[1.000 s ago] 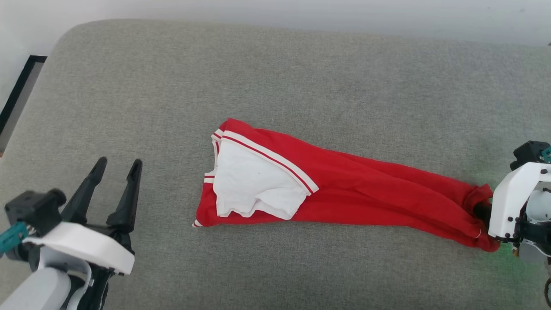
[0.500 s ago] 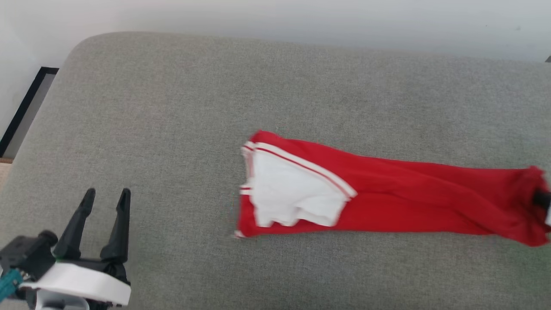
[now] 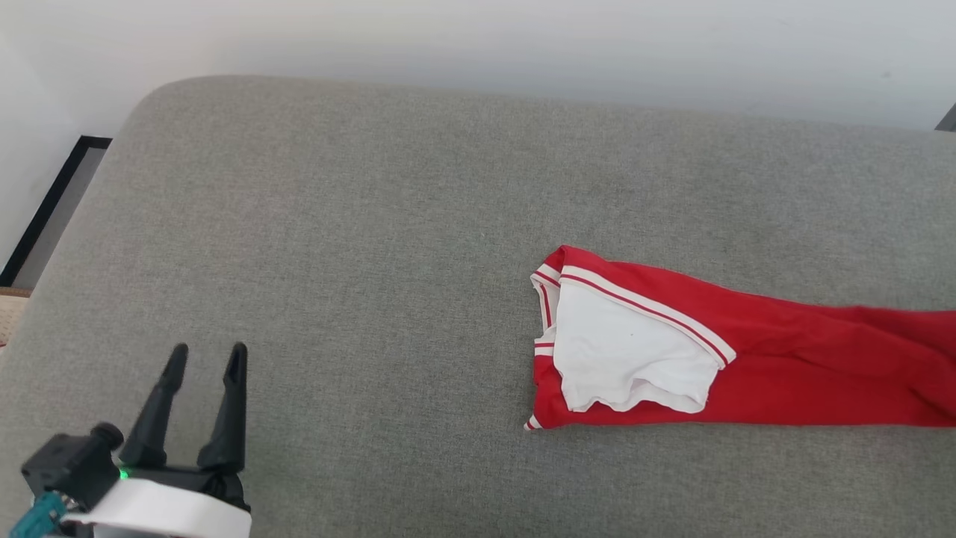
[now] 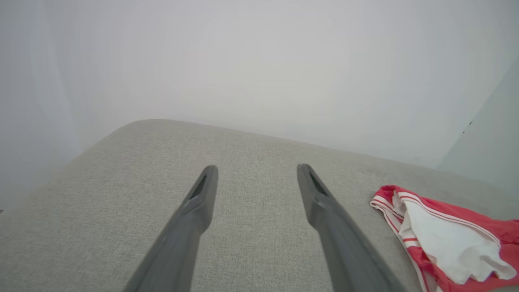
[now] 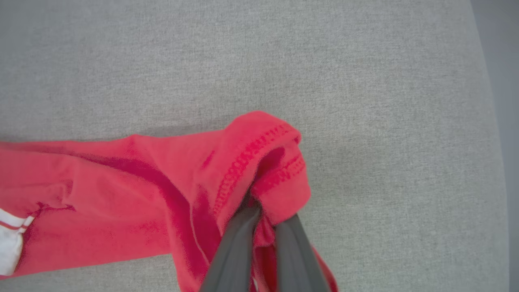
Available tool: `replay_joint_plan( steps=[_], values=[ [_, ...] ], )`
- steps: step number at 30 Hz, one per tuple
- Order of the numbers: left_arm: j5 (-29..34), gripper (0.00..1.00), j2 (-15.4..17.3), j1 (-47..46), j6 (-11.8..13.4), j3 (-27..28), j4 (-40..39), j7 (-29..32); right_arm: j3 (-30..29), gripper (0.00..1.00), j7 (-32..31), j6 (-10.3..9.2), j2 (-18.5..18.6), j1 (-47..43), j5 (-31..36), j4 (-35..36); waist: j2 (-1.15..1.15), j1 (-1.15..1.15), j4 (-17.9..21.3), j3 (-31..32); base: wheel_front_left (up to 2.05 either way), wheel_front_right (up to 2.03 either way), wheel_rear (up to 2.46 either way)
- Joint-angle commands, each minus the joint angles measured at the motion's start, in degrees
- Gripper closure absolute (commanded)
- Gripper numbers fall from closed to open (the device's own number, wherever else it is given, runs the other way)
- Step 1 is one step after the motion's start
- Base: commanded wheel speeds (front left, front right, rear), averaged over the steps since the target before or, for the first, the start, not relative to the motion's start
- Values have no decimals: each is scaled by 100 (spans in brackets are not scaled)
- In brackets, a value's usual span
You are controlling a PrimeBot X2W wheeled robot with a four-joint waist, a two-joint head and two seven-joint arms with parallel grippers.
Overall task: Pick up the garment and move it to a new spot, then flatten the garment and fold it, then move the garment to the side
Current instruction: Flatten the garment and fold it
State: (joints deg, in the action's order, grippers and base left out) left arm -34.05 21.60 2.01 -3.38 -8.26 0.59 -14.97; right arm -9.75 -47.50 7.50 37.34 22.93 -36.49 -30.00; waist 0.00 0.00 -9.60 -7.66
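**A:** What does the right gripper have hold of?

**B:** In the right wrist view, the right gripper (image 5: 265,221) is at the bottom centre of the frame. Its two dark fingers are pressed almost together on a bunched, stitched hem of the garment (image 5: 121,194). Red cloth folds over the fingertips.

**A:** And the other one?

**B:** The left gripper (image 3: 209,350) is at the lower left of the head view. Its jaws are spread wide with nothing between them, and its fingers point up the frame over the grey cushion (image 3: 373,224). The tips do not touch the fabric.

**A:** Where does the shirt lie?

**B:** It is on the cushion, in the right half of the head view. It is drawn out into a long red band that runs off the right edge. A white sleeve lies on top at the band's left end, right of centre in the frame and well apart from the left gripper.

**A:** Any writing to read?

**B:** What faces up is plain red cloth, the white sleeve and red-and-white striped trim along its seam and at the neck.
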Motion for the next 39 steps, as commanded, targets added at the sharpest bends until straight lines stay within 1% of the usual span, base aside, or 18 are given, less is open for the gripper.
replay_joint_plan(
  steps=[1,4,8,11,15,19,24,28,29,30,31,32,35,39],
  values=[
    [93,0,-64,102,-47,48,29,-25,33,100,-88,-3,-68,-40,-2,142,0,0,10,26,0,0,0],
    [143,0,-227,126,-129,126,53,-25,120,100,-327,-3,-261,-116,-120,593,0,0,13,69,0,0,0],
    [219,0,-379,161,-205,174,103,-25,408,100,-619,-3,-526,-229,-151,1384,0,0,-27,114,0,0,0],
    [254,0,-480,119,-261,186,127,-25,734,100,-751,-3,-798,-282,-80,1922,0,0,-95,126,0,0,0],
    [304,0,-544,11,-318,134,185,-25,1235,100,-802,-3,-1188,-232,35,2296,0,0,-241,128,0,0,0],
    [326,0,-582,-102,-361,58,265,-25,1718,100,-725,-3,-1436,-71,73,2245,0,0,-436,118,0,0,0],
    [338,0,-634,-228,-383,-66,374,-25,2256,100,-351,-3,-1564,195,66,1774,0,0,-659,96,0,0,0],
    [304,0,-661,-284,-401,-142,449,-25,2570,100,-94,-3,-1612,390,-25,1418,0,0,-787,109,0,0,0],
    [296,0,-662,-281,-405,-132,457,-25,2623,95,-7,-3,-1609,438,-48,1368,0,0,-796,112,0,0,0],
    [277,0,-675,-274,-407,-120,459,-25,2666,67,75,-3,-1601,478,-75,1320,0,0,-803,111,0,0,0],
    [261,0,-688,-267,-410,-113,464,-25,2710,45,144,-3,-1587,498,-111,1259,0,0,-809,117,0,0,0],
    [252,0,-686,-253,-412,-105,468,-25,2764,0,170,-3,-1572,519,-143,1211,0,0,-807,127,0,0,0],
    [237,0,-679,-214,-408,-83,471,-25,2819,0,218,-3,-1543,589,-260,1194,0,0,-775,149,0,0,0],
    [229,0,-659,-171,-409,-32,456,-25,2794,0,265,-3,-1502,657,-448,1274,0,0,-626,191,0,0,0]
  ],
)
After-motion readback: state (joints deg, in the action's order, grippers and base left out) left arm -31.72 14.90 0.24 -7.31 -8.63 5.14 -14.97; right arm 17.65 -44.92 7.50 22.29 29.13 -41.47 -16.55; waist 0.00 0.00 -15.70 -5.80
